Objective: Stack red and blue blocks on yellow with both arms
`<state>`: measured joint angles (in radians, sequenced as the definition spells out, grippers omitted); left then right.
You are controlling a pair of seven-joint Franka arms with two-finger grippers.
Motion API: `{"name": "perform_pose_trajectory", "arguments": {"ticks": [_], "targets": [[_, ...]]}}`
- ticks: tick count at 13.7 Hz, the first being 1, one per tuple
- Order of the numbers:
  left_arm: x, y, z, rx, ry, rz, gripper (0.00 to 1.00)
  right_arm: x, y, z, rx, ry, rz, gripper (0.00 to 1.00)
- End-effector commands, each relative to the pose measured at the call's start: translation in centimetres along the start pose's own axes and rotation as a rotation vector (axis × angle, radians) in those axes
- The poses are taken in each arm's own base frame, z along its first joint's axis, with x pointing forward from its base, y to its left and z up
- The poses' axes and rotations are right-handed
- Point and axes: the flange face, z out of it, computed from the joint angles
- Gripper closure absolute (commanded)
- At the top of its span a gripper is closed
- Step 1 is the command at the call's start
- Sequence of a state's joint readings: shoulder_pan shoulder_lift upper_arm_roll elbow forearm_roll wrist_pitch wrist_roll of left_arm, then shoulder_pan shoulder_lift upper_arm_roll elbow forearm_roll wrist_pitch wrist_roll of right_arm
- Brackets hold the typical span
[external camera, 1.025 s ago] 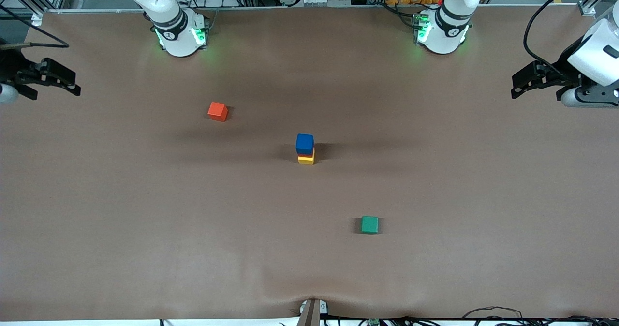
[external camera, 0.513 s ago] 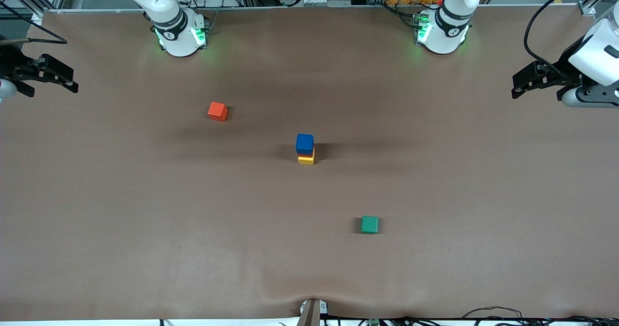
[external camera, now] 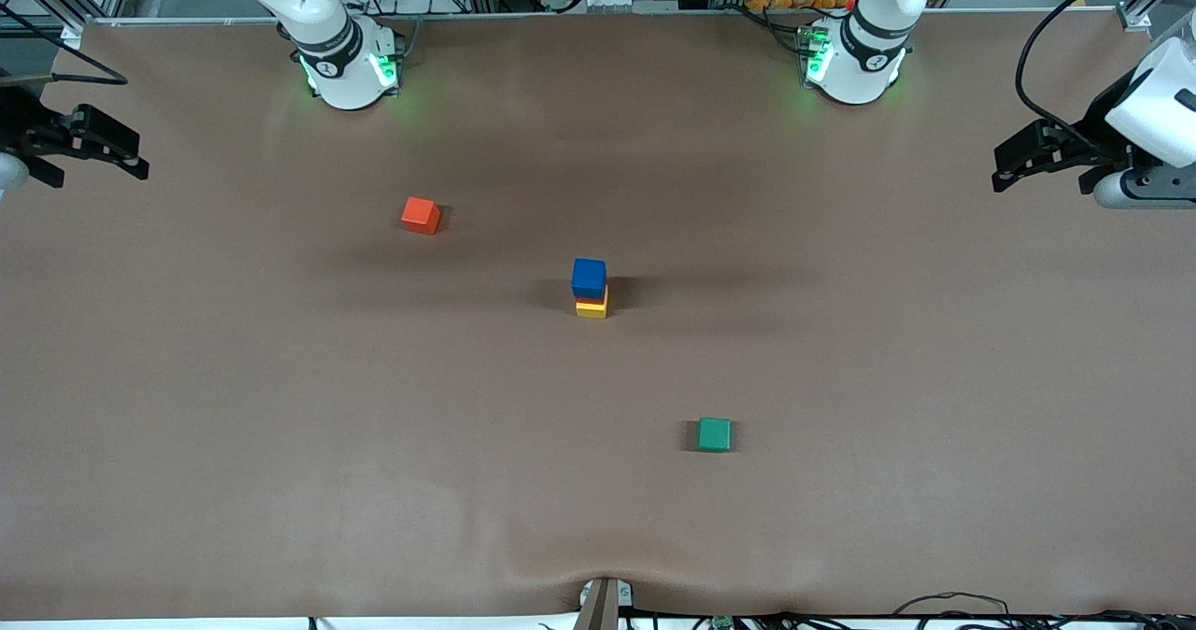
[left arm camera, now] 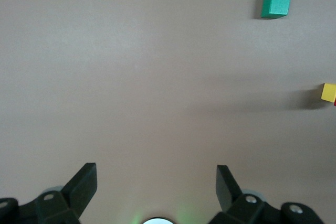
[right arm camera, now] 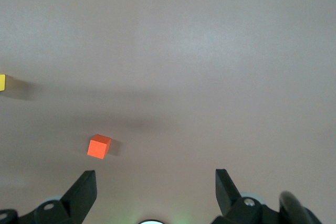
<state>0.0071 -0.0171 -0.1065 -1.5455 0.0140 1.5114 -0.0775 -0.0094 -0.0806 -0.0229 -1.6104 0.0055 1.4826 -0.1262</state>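
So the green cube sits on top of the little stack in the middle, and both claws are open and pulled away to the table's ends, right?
Not quite: the front view shows the blue cube topping the stack, above a red sliver and the yellow cube. The green cube lies alone, nearer the camera. The left gripper and right gripper are indeed open at the ends.

From my right wrist camera: right gripper hangs over bare brown table, fingers wide apart, holding nothing. Small orange-red cube nearby; small bright-yellow cube clipped at frame edge.
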Motion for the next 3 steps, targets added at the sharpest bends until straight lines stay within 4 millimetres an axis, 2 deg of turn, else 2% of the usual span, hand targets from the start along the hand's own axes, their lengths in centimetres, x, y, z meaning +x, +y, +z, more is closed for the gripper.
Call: {"name": "perform_pose_trajectory", "arguments": {"ticks": [1,3], "targets": [[-0.23,0.01,-0.63,0.007,0.007,-0.027,0.0,-0.4,0.04,-0.58,-0.025,0.015,-0.015,0.0],[-0.23,0.02,-0.63,0.006,0.007,-0.032,0.0,-0.41,0.22,-0.6,-0.034,0.015,-0.011,0.0]]}}
